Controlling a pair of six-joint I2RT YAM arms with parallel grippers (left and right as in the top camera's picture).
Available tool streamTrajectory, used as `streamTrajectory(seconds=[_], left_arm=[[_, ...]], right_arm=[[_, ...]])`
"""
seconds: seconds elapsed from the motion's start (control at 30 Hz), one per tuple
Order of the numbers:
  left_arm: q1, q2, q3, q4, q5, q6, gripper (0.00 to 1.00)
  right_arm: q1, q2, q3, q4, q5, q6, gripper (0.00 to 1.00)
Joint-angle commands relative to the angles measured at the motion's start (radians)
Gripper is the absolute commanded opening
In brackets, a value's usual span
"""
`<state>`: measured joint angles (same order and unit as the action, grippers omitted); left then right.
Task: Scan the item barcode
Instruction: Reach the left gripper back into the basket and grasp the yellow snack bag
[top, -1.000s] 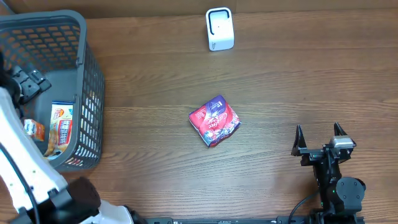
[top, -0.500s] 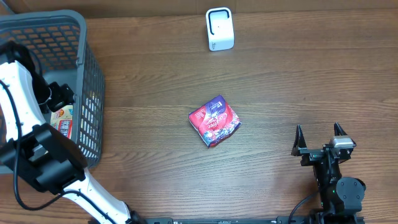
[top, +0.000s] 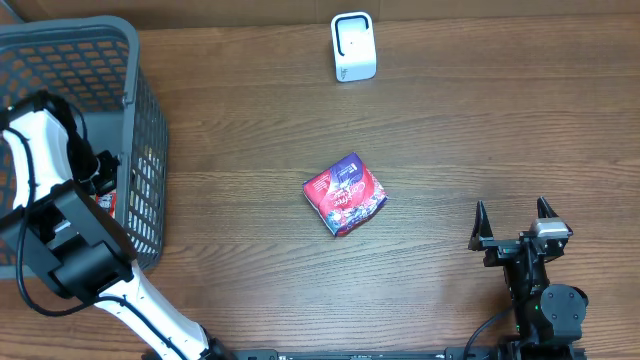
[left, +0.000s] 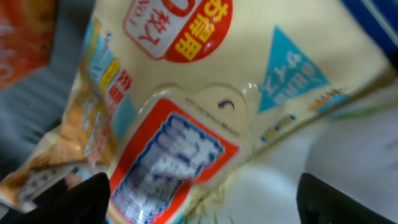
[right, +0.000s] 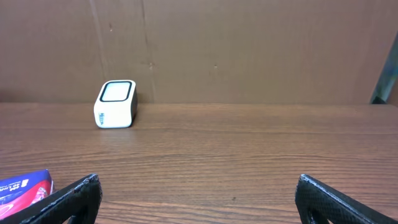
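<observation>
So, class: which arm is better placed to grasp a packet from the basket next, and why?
Left. The left pincer is open inside the basket, close over a cream snack packet. The right pincer sits open across the table, far from the basket.

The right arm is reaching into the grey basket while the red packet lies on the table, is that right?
No, the left arm reaches into the grey basket, as the overhead view shows. The red packet does lie on the table.
</observation>
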<state>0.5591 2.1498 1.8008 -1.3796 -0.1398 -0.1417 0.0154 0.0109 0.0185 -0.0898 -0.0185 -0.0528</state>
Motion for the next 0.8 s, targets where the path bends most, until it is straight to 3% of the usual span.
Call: streamTrajectory(seconds=[0.0,0.3,0.33,0.37,0.43,0.47,0.77], left_arm=[[0.011,0.016,-0.054,0.032,-0.028,0.007,0.87],[0.011,0.016,-0.23,0.174,-0.029,0.008,0.72],[0.011,0.016,-0.235,0.18,-0.028,0.008,0.64],[0.011,0.016,-0.237,0.18,-0.028,0.008,0.5],[0.011,0.015,-0.229,0.177,-0.028,0.008,0.08],[0.011,0.015,-0.223,0.171,-0.028,0.008,0.04],[0.01,0.013,-0.005,-0.014,0.018,0.008,0.04]], right_arm=[[0.002,-0.007,-0.01,0.005,0.006,-0.004,1.0],[0.002,-0.007,-0.01,0.005,0.006,-0.004,1.0],[0.002,-0.007,-0.01,0.005,0.006,-0.004,1.0],[0.002,-0.007,-0.01,0.005,0.006,-0.004,1.0],[0.002,-0.007,-0.01,0.005,0.006,-0.004,1.0],[0.002,-0.007,-0.01,0.005,0.006,-0.004,1.0],[0.002,-0.007,-0.01,0.005,0.006,-0.004,1.0]])
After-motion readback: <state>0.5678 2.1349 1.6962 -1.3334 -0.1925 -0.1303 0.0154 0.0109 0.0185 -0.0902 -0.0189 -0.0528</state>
